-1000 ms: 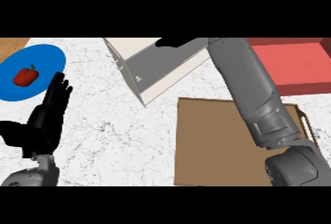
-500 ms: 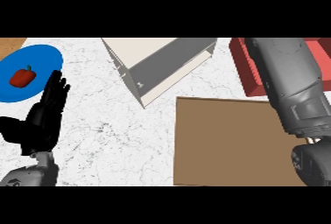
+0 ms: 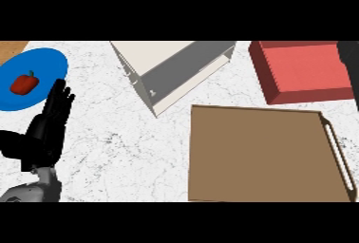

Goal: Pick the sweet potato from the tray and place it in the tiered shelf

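- Left hand (image 3: 43,128) is resting at about 9 o'clock, fingers straight and pointing up, holding nothing; its fingertips are lying just beside the blue plate (image 3: 46,60) that is carrying a red bell pepper (image 3: 24,83).
- Right forearm (image 3: 351,66) has been swinging away toward 2 o'clock. A second ago it was lying across the brown tray (image 3: 259,156); now only a dark strip is showing at the edge, past the red box (image 3: 305,71). The right hand is showing nowhere, so its state cannot be told.
- Sweet potato is showing nowhere: nothing is lying on the tray's visible surface, and no object is showing in the tiered shelf (image 3: 175,71) at 12 o'clock, whose inner levels are partly hidden. Whether the right hand is carrying it off-view is only a guess.
- Shelf's lower corner is lying close to the tray's far-left corner, the two near but apart.
- Open marbled counter (image 3: 119,156) is stretching from 6 to 8 o'clock, giving the widest room; the gap between shelf and red box at 1 o'clock is looking narrow.
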You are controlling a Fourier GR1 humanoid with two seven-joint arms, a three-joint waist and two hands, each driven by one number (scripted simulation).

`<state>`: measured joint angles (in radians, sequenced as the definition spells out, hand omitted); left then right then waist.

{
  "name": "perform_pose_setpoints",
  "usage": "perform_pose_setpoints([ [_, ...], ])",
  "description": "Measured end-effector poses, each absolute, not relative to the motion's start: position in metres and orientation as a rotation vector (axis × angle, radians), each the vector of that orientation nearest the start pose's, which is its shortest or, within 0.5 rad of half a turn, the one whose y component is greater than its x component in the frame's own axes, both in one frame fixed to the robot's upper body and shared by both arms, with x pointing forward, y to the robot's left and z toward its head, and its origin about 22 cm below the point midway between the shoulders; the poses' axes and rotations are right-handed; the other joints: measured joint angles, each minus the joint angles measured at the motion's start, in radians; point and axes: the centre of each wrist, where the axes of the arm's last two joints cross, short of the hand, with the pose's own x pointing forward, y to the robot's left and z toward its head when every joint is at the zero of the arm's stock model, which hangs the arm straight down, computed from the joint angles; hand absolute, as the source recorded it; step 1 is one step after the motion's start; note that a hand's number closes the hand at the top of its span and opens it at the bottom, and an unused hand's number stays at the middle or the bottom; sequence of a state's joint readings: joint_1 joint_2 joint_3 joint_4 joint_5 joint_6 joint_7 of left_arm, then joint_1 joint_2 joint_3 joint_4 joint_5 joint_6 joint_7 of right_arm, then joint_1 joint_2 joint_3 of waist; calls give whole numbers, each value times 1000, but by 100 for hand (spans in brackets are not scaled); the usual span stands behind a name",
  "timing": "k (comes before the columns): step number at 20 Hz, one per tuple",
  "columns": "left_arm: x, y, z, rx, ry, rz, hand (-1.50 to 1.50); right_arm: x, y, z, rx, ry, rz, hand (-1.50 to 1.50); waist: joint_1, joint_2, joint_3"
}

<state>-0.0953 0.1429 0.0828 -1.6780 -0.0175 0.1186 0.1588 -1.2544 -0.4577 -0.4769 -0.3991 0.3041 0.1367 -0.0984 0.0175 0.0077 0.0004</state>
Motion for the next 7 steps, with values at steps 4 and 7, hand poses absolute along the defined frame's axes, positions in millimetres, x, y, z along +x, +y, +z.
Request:
perform_pose_setpoints([
  [4,259,264,54,236,-1617,24,0,460,-339,231,-247,-1733,226,-150,4,1,0],
  [7,259,266,58,232,-1622,22,0,453,-361,226,-228,-1749,235,-150,8,2,0],
])
